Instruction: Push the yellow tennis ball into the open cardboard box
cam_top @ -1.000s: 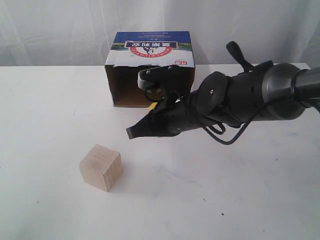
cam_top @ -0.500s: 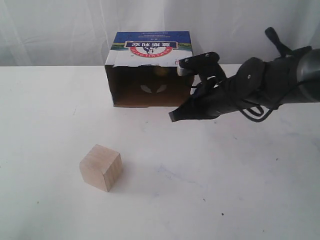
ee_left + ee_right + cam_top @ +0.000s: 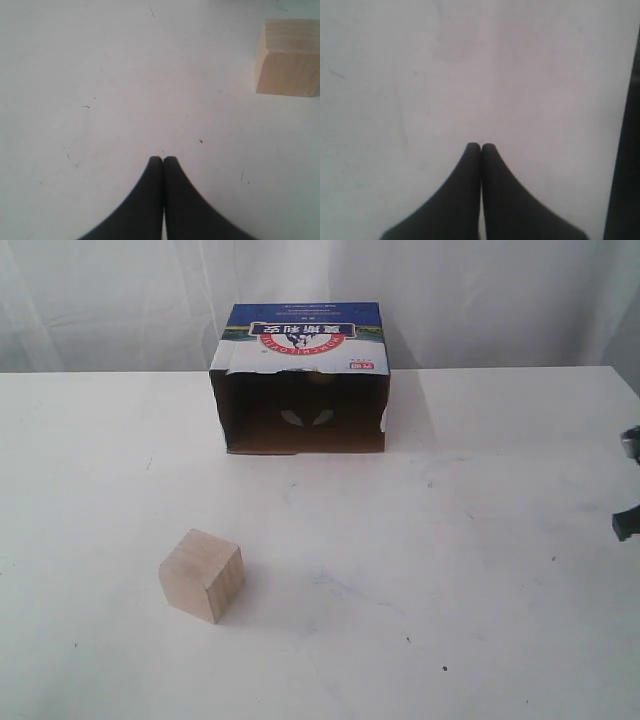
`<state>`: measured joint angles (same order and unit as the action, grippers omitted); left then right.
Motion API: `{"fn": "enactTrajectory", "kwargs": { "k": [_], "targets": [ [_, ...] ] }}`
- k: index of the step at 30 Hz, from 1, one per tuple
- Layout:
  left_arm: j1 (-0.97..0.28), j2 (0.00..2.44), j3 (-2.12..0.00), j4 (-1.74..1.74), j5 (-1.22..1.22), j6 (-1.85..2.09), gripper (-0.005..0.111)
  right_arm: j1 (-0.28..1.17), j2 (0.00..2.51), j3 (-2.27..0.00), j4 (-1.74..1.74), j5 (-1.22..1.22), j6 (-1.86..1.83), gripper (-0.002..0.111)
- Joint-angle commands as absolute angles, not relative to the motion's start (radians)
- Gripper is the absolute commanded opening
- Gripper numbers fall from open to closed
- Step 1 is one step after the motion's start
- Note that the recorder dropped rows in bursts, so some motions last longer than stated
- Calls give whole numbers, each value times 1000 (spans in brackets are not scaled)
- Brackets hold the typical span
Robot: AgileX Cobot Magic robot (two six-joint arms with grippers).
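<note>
The open cardboard box (image 3: 303,335) lies at the back middle of the table, its blue, white and red printed top up and its dark brown opening (image 3: 300,412) facing the front. The yellow tennis ball shows nowhere on the table, and I cannot make it out in the dark interior. In the exterior view only a dark tip of the right arm (image 3: 626,524) remains at the right edge. My right gripper (image 3: 481,146) is shut over bare table. Over white table, my left gripper (image 3: 163,159) is also shut with nothing in it; it is out of the exterior view.
A pale wooden cube (image 3: 202,575) stands at the front left, also in the left wrist view (image 3: 289,57), off to one side of the shut fingers. A dark strip (image 3: 624,150) runs along one edge of the right wrist view. White curtain hangs behind the table.
The right arm has pulled back from in front of the box to the right edge of the exterior view. The bit of yellow beside its gripper one second ago no longer shows.
</note>
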<state>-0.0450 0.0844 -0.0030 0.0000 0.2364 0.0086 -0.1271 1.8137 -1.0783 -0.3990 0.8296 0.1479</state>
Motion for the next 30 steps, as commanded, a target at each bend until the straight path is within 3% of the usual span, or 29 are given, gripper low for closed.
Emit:
{"fn": "enactTrajectory", "kwargs": {
  "k": [1,8,14,22,26,30],
  "targets": [
    [-43,79,0,-9,234,0,0,-140,1805,-1085,-210,944,39,0],
    [-43,79,0,-9,234,0,0,-140,1766,-1085,-138,999,21,0],
    [-43,79,0,-9,234,0,0,-143,1585,-1031,-124,776,49,0],
    [-43,79,0,-9,234,0,0,-140,924,-675,-49,313,21,0],
    [-43,79,0,-9,234,0,0,-77,586,-544,-43,284,0,0],
    [-43,79,0,-9,234,0,0,-77,202,-510,-33,507,6,0]
  ]
}}
